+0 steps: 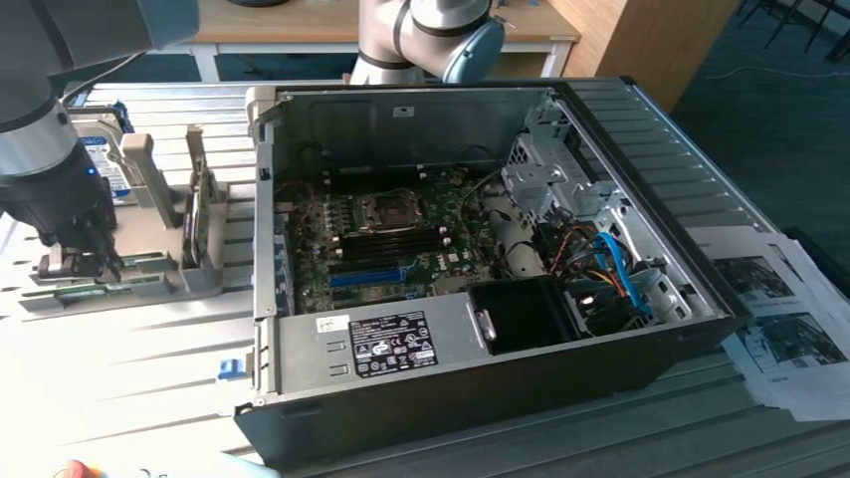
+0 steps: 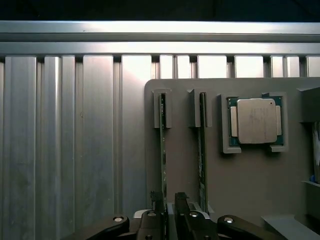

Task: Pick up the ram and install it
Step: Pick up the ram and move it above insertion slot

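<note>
Picking step: the pincer (image 2: 167, 202), spread, straddles the ram (image 2: 162, 150) standing in its holder (image 2: 250, 190); gripping calls for a square, centred squeeze

The computer case (image 1: 439, 398) lies open on the table (image 1: 133, 378), with the motherboard (image 1: 385, 239) inside it. To the exterior view's left of the case stands the holder (image 1: 159, 274), the hard drive (image 1: 100, 164) at its far end. Papers (image 1: 783, 329) lie on the case's other side. On the holder, the ram (image 2: 163, 150) stands on edge between the fingers of the gripper (image 2: 168, 202). A second stick (image 2: 202, 150) stands between the ram and the processor (image 2: 256, 121).
</note>
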`<state>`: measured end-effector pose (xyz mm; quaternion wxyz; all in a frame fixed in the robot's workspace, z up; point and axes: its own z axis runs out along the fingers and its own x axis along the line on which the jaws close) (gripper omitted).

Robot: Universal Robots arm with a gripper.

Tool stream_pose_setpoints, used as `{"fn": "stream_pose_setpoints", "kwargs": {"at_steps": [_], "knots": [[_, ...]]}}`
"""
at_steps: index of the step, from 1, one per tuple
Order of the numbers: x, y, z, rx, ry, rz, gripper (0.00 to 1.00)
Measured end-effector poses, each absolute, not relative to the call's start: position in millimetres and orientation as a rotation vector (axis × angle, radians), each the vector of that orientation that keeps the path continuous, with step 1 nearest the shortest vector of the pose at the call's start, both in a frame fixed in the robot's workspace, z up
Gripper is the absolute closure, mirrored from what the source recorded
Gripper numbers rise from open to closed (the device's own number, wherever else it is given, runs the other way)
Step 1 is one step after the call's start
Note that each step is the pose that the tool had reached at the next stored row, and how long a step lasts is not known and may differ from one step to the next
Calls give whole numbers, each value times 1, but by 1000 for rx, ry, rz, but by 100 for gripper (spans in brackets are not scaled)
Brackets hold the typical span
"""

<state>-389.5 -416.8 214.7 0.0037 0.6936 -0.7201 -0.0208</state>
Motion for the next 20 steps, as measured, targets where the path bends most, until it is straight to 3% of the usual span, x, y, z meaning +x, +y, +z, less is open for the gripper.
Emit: {"fn": "stream_pose_setpoints", "kwargs": {"at_steps": [20], "knots": [[-389, -418, 211, 2174, -2257, -65, 76]]}}
